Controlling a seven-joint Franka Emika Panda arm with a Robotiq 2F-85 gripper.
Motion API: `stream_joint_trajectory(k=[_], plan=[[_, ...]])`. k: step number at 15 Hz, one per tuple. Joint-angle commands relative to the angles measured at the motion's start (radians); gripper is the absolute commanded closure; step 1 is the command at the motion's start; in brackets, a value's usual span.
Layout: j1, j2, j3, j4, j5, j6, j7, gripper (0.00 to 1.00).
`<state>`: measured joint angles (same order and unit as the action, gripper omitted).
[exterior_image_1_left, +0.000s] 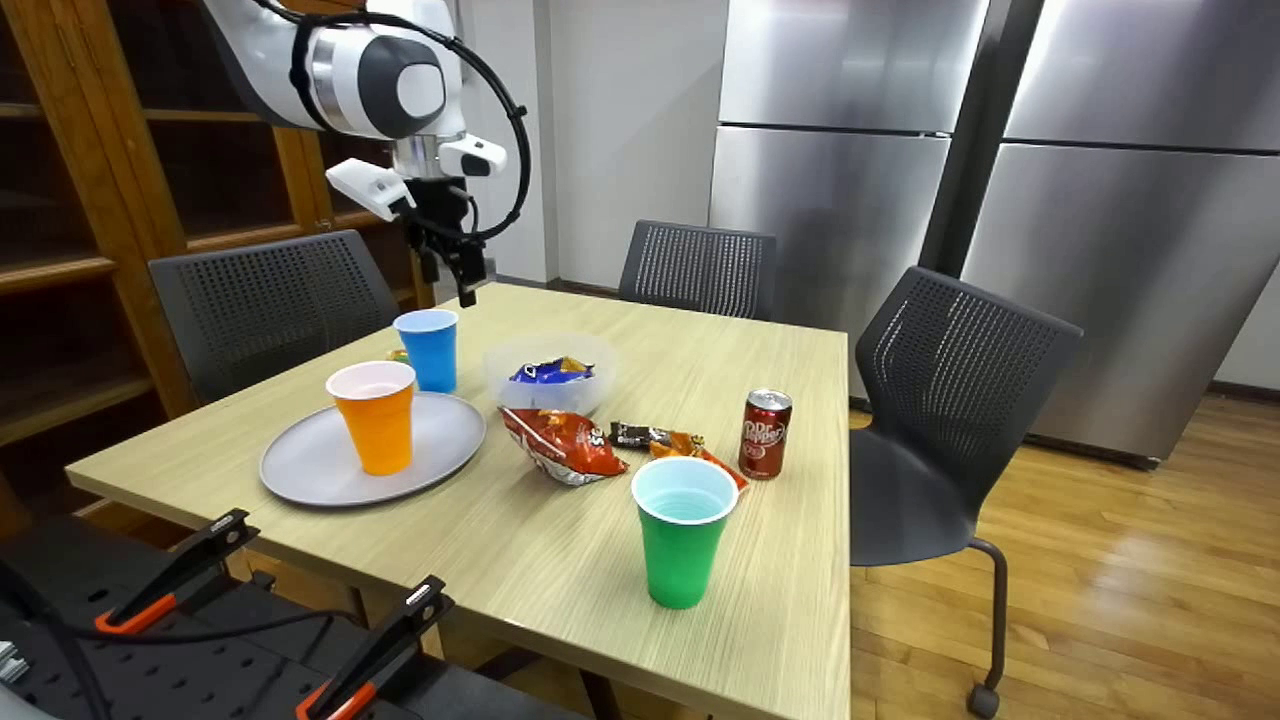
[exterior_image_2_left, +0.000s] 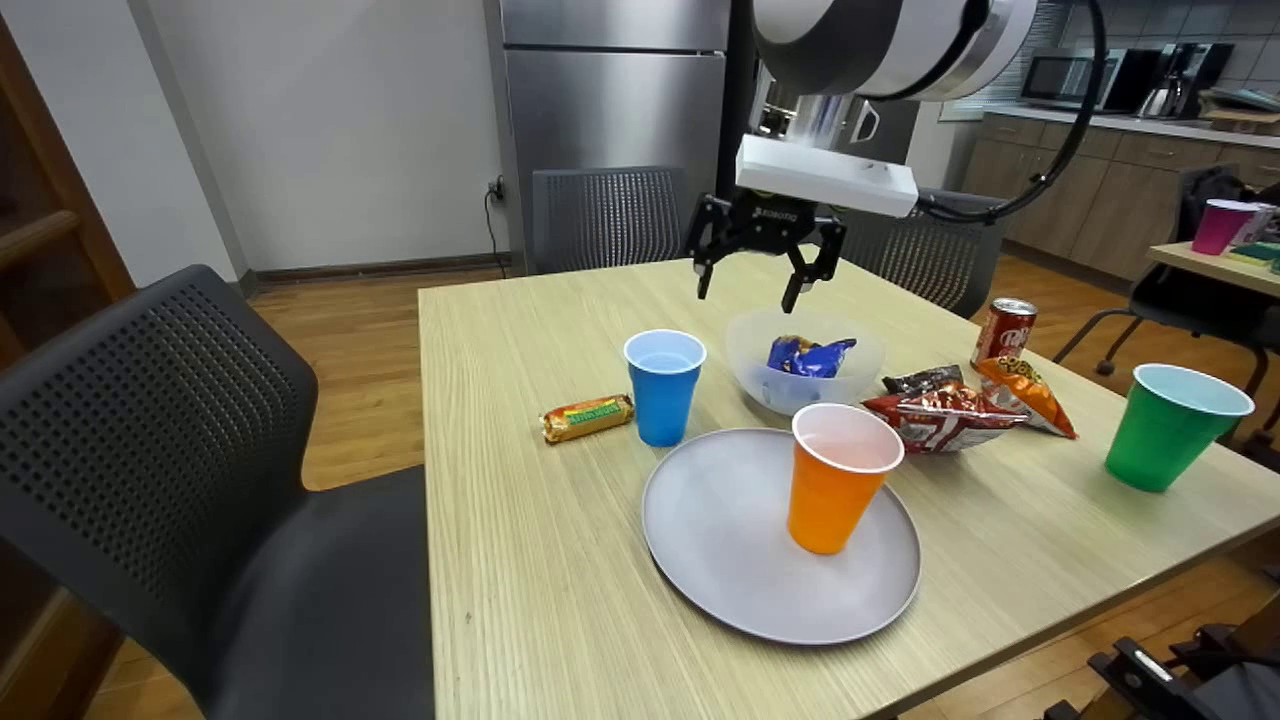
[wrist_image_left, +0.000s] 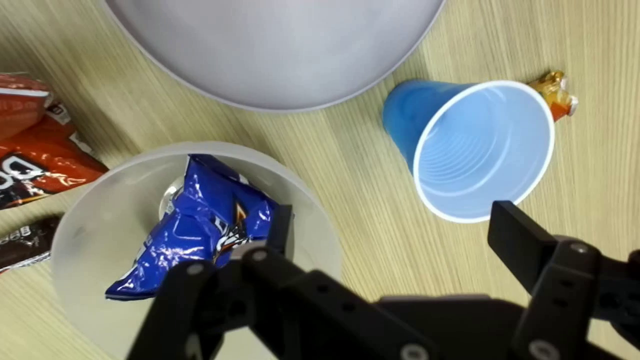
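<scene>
My black gripper (exterior_image_1_left: 450, 284) is open and empty above the table. Its spread fingers also show in an exterior view (exterior_image_2_left: 746, 298) and the wrist view (wrist_image_left: 393, 210). It is nearest to a blue cup (exterior_image_2_left: 664, 395) and a translucent white bowl (exterior_image_2_left: 752, 375). In the wrist view one finger overlaps the bowl (wrist_image_left: 320, 240), and the other is by the rim of the cup (wrist_image_left: 480, 155). The bowl holds a blue snack bag (wrist_image_left: 200, 220); a small silvery thing shows partly beneath it. An orange cup (exterior_image_2_left: 835, 490) stands on a grey plate (exterior_image_2_left: 710, 540).
A gold-wrapped roll (exterior_image_2_left: 587, 417) lies beside the blue cup. A red chip bag (exterior_image_1_left: 565, 445), a dark-wrapped bar (exterior_image_1_left: 640, 436), an orange snack bag (exterior_image_2_left: 1030, 393), a Dr Pepper can (exterior_image_1_left: 766, 434) and a green cup (exterior_image_1_left: 683, 550) are on the table (exterior_image_1_left: 780, 600). Chairs (exterior_image_1_left: 940, 420) surround it.
</scene>
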<state>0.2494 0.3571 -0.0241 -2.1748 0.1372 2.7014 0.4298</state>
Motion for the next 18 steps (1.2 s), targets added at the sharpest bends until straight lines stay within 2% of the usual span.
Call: stream_joint_trajectory(k=[1, 6, 18], plan=[[0.045, -0.032, -0.001, -0.029, -0.073, -0.009, 0.086, 0.0], [0.096, -0.004, -0.006, -0.004, -0.133, -0.032, 0.168, 0.0], [0.106, 0.102, -0.026, 0.115, -0.166, -0.103, 0.289, 0.0]])
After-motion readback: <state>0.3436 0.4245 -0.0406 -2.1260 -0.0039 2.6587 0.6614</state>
